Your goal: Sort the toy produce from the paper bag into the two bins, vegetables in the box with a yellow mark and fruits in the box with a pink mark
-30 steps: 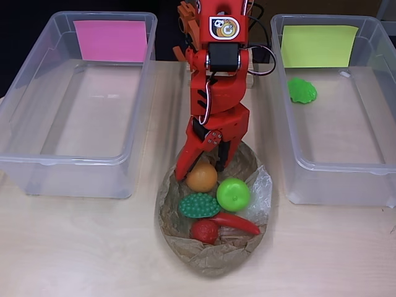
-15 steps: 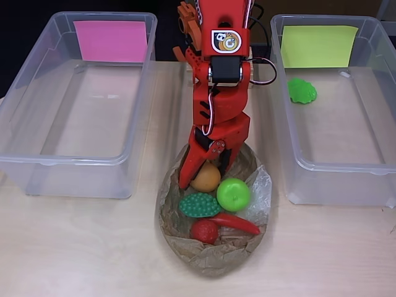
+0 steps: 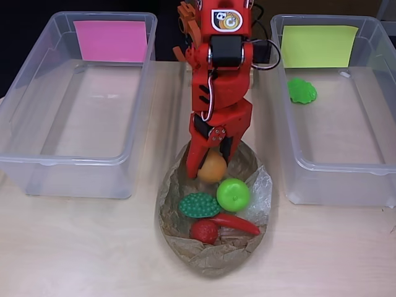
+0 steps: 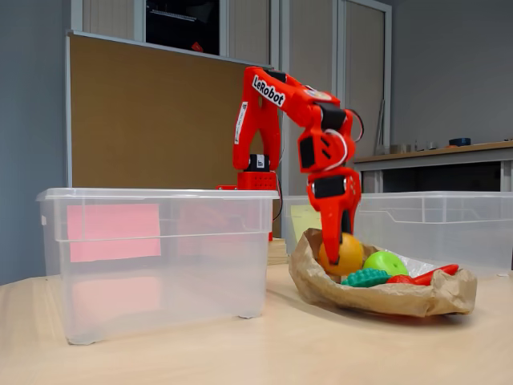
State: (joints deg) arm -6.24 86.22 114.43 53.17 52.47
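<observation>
- The red gripper (image 3: 210, 162) (image 4: 340, 245) has its fingers clamped on the toy orange (image 3: 213, 168) (image 4: 342, 255).
- The orange sits inside the paper bag (image 3: 210, 257) (image 4: 377, 297), beside the green apple (image 3: 233, 194) (image 4: 385, 262).

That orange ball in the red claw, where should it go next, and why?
Probably straight up first. The gripper looks shut on the toy orange, still inside the paper bag. More height would likely clear the bag rim before swinging to the pink-marked bin, picture left overhead.

White "LeRobot" lettering stands on the red arm's upper link (image 4: 268, 91).
</observation>
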